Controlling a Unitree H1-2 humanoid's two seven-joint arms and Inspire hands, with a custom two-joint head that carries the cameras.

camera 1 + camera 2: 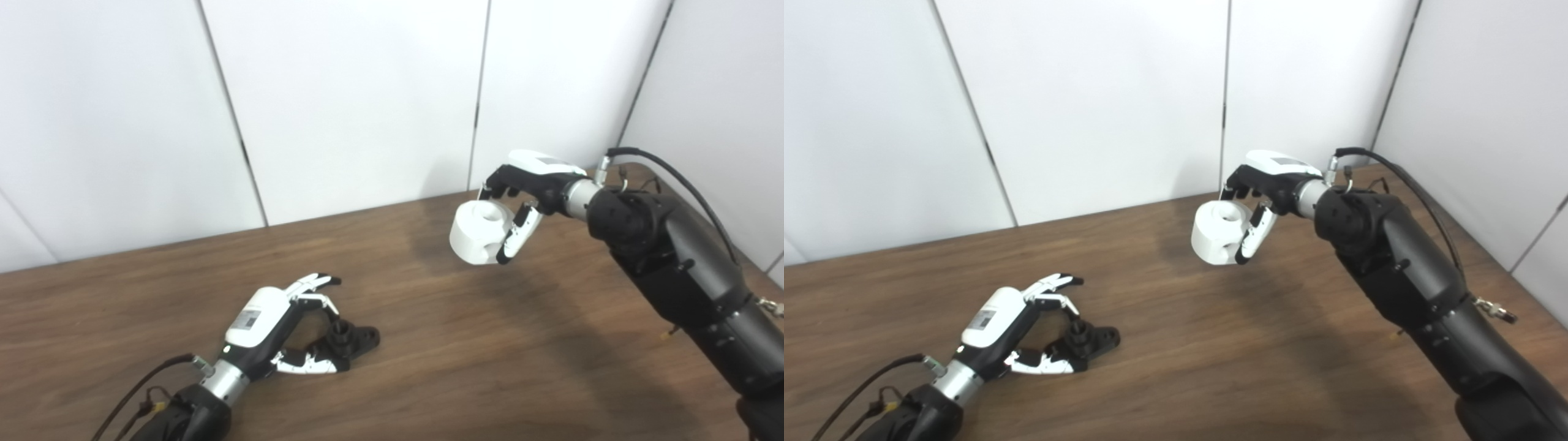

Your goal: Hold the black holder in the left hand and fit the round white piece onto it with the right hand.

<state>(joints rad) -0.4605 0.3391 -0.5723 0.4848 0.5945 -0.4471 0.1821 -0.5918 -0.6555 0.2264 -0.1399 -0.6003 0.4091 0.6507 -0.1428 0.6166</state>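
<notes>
The black holder (354, 337) lies on the wooden table at the lower left, a short round post standing up from its flat base. My left hand (269, 318) reaches around it from the left. Its fingers are spread above the holder and its thumb lies along the near side, one finger and the thumb closed on it. At the upper right, my right hand (530, 184) is shut on the round white piece (478, 233), a thick ring with a hole in its top. It holds the piece in the air above the table, well away from the holder.
The brown wooden table (465, 367) runs back to white wall panels (355, 98). My thick black right forearm (674, 263) crosses the table's right side. A cable (131, 392) hangs from the left wrist.
</notes>
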